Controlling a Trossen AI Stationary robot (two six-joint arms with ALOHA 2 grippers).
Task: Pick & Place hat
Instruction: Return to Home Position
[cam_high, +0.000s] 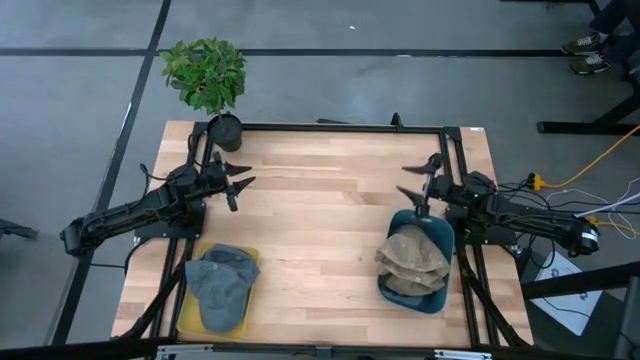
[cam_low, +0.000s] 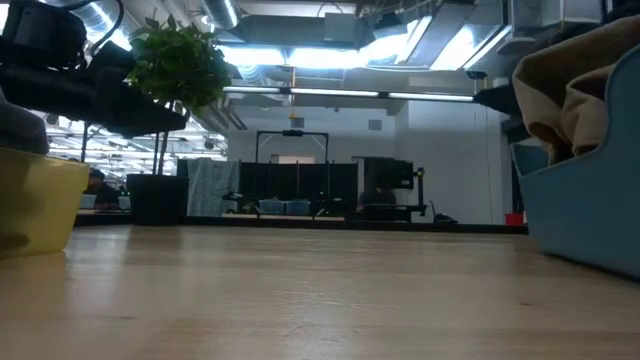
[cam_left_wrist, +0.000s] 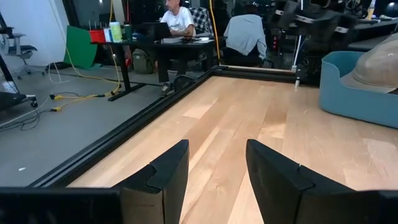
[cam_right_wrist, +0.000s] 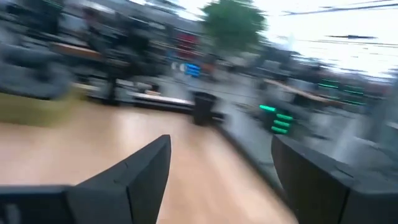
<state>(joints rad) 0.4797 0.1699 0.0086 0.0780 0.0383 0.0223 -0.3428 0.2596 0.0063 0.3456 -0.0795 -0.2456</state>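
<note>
A grey cap (cam_high: 222, 285) lies in a yellow tray (cam_high: 190, 318) at the table's near left. Tan hats (cam_high: 412, 262) are stacked in a blue bin (cam_high: 438, 232) at the near right; the low view shows them (cam_low: 575, 85) over the bin's wall (cam_low: 590, 215). My left gripper (cam_high: 238, 178) stands open above the table's left side, pointing level toward the right, with nothing between its fingers (cam_left_wrist: 168, 177). My right gripper (cam_high: 418, 176) stands open just beyond the blue bin, pointing toward the left, and holds nothing (cam_right_wrist: 217, 177).
A potted plant (cam_high: 207, 78) stands at the table's far left corner, close behind my left gripper. A black frame (cam_high: 340, 128) runs along the table's far edge and sides. Bare wooden top (cam_high: 320, 220) stretches between the tray and the bin.
</note>
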